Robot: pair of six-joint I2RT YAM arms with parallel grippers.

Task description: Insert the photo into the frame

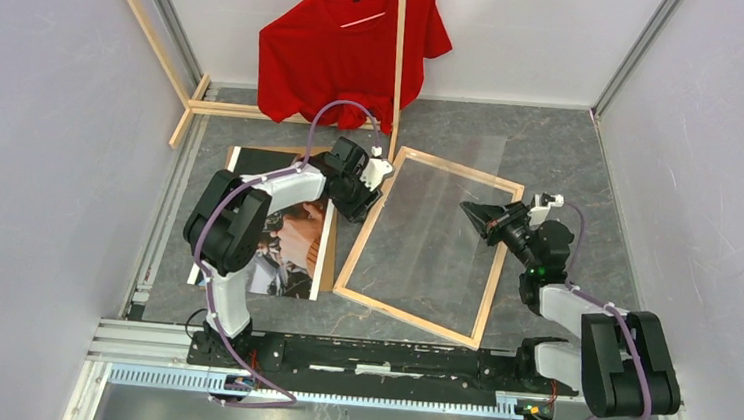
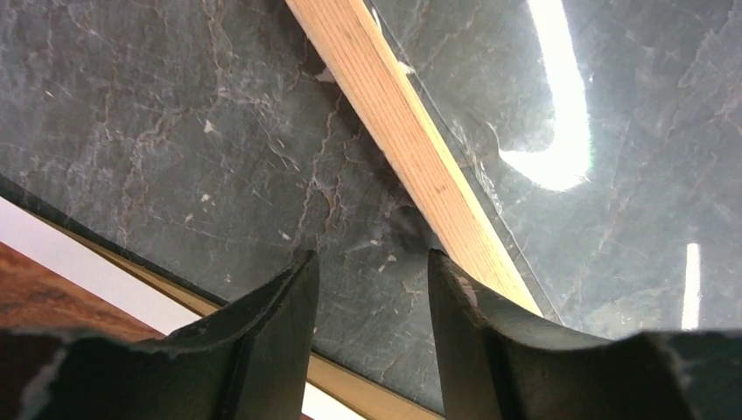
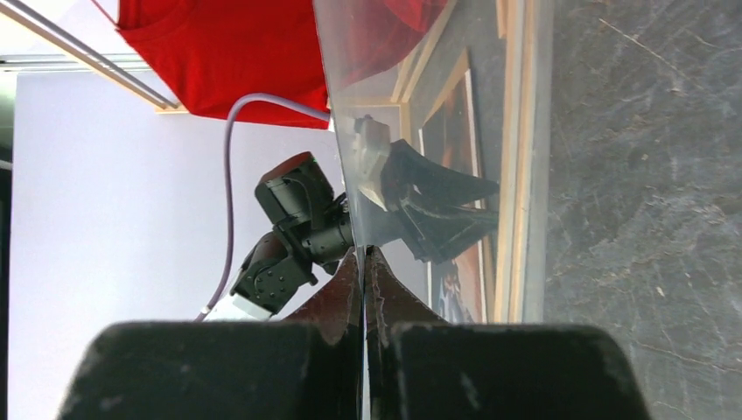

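The frame (image 1: 407, 318) lies flat mid-table, pale wood side up. My right gripper (image 1: 476, 216) is shut on the edge of a clear sheet (image 1: 440, 190) that stands tilted over the frame's opening. In the right wrist view its fingertips (image 3: 363, 255) pinch this sheet (image 3: 437, 105). The photo (image 1: 295, 264) lies face up left of the frame, partly under my left arm. My left gripper (image 1: 364, 205) hovers open by the frame's left rail (image 2: 411, 149). Bare table shows between its fingers (image 2: 372, 262), with the rail running down to the right fingertip, and a corner of the photo (image 2: 44, 293) shows at lower left.
A red T-shirt (image 1: 351, 48) hangs on a wooden rack (image 1: 398, 62) at the back. A brown cardboard sheet (image 1: 329, 252) lies under the photo. White walls close in the left, right and back sides.
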